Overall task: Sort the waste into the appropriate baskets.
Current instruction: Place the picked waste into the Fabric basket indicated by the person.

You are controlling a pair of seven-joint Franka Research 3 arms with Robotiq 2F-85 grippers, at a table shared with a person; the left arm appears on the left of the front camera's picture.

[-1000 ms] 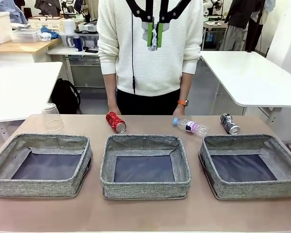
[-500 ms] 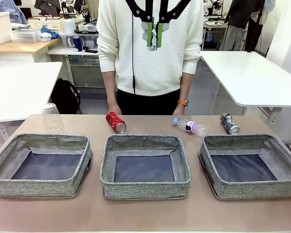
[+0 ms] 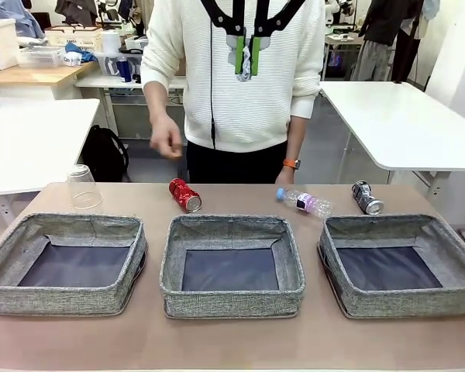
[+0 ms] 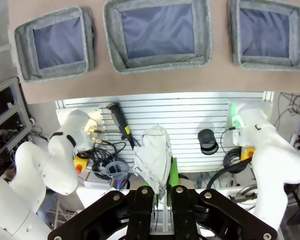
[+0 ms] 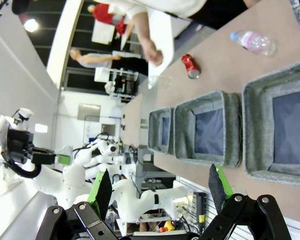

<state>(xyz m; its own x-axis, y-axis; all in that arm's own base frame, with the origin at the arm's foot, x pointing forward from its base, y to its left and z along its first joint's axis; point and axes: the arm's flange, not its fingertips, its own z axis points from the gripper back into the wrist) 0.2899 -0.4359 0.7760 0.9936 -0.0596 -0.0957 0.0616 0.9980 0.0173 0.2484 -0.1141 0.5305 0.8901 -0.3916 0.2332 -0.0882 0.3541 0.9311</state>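
High up, short of the table's near edge, hangs my left gripper [image 3: 246,48], shut on a white paper wad [image 3: 246,62]; in the left wrist view the wad [image 4: 152,159] sticks up between the fingers of the left gripper [image 4: 160,184]. Three grey woven baskets sit in a row: left [image 3: 66,301], middle [image 3: 232,301], right [image 3: 403,304]. Behind them lie a red can [image 3: 185,194], a clear bottle [image 3: 304,202], a dark can [image 3: 366,198] and an upturned clear cup [image 3: 83,187]. My right gripper [image 5: 160,189] stands open with nothing in it, well above the baskets.
A person in a white sweater stands at the far edge. One hand [image 3: 167,143] is raised at waist height; the other hand [image 3: 286,177] rests near the bottle. White tables [image 3: 403,116] flank the scene behind.
The person's hand at picture left has lifted from the table edge by the red can to waist height. Both grippers and all the waste are where they were.
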